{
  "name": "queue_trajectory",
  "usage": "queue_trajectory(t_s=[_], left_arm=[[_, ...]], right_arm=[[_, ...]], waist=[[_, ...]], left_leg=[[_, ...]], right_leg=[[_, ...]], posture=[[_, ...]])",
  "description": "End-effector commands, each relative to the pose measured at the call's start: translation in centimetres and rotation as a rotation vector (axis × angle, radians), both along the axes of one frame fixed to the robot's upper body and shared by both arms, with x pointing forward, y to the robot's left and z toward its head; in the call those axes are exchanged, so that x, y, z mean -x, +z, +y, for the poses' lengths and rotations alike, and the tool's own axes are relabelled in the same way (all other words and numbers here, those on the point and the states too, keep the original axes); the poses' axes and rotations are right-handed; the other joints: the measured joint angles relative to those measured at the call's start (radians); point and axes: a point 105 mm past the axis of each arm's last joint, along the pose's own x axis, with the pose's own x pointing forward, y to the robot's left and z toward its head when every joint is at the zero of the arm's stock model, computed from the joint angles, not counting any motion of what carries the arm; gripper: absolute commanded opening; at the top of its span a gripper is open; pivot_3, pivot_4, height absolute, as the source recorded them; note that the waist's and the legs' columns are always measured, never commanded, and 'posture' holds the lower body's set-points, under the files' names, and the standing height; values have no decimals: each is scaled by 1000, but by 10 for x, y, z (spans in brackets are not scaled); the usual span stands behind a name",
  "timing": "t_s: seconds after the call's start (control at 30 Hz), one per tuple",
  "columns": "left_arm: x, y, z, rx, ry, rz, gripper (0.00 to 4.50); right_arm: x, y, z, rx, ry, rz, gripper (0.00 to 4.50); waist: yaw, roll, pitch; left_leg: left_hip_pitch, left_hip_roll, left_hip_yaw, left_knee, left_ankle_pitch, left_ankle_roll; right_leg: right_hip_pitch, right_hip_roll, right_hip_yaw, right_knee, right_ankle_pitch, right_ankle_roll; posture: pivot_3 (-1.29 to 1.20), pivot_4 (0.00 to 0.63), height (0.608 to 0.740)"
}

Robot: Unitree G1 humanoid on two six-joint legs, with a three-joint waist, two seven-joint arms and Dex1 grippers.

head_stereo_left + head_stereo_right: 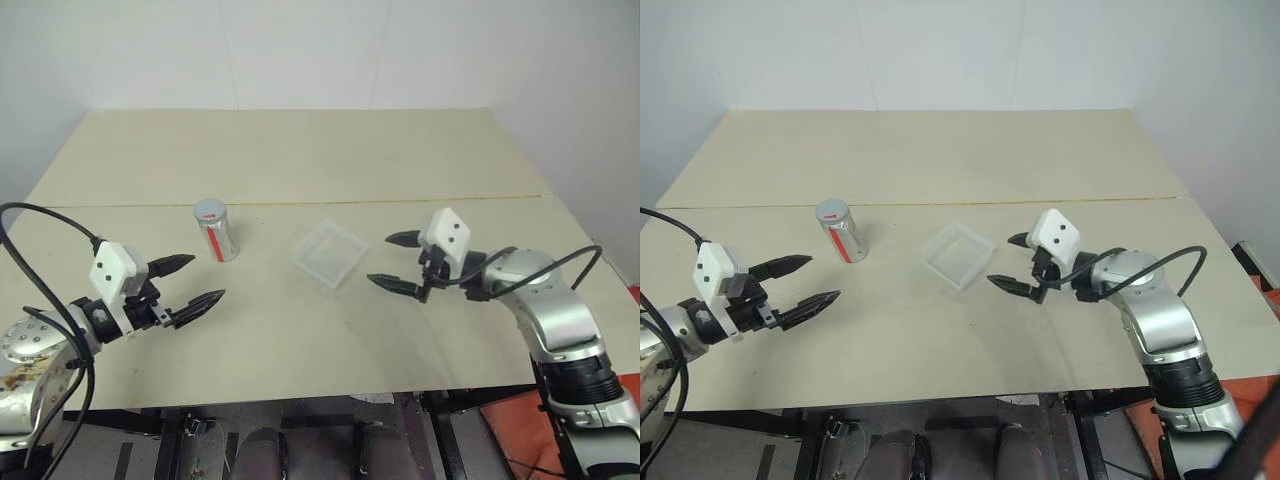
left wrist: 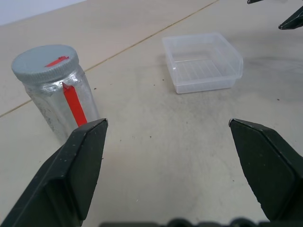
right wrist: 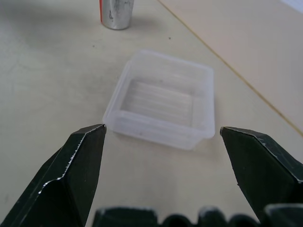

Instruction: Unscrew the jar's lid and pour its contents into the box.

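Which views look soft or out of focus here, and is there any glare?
Right wrist view: the box and the fingers look soft. Left wrist view: sharper, with bright highlights on the jar body under its lid. Head views: even light, faint shadows, no glare.

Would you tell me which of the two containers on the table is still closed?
The jar, standing upright with its grey lid screwed on; the clear box beside it is an open, empty tray.

A beige table (image 1: 300,150) with 1 seam (image 1: 400,199) meets a white wall (image 1: 300,50).
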Motion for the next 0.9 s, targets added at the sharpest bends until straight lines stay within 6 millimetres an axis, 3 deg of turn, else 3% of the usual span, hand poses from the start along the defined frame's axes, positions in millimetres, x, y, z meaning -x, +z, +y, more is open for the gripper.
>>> queue_trajectory(t_s=[0.03, 0.77, 0.9], left_arm=[[1, 8, -4, -8, -31, -37, 4461], [1, 13, -1, -22, -33, -50, 4461], [-11, 6, 2, 81, 99, -73, 4461]], right_arm=[[5, 12, 3, -5, 44, -43, 4461], [7, 8, 14, 4, 102, -46, 4461], [7, 8, 16, -2, 101, -50, 4461]], waist=[[0, 0, 0], [-1, 0, 0], [0, 0, 0]], left_leg=[[0, 0, 0, 0, 0, 0], [0, 0, 0, 0, 0, 0], [0, 0, 0, 0, 0, 0]], right_leg=[[0, 0, 0, 0, 0, 0], [0, 0, 0, 0, 0, 0], [0, 0, 0, 0, 0, 0]], posture=[[0, 150, 740], [0, 150, 740], [0, 150, 740]])
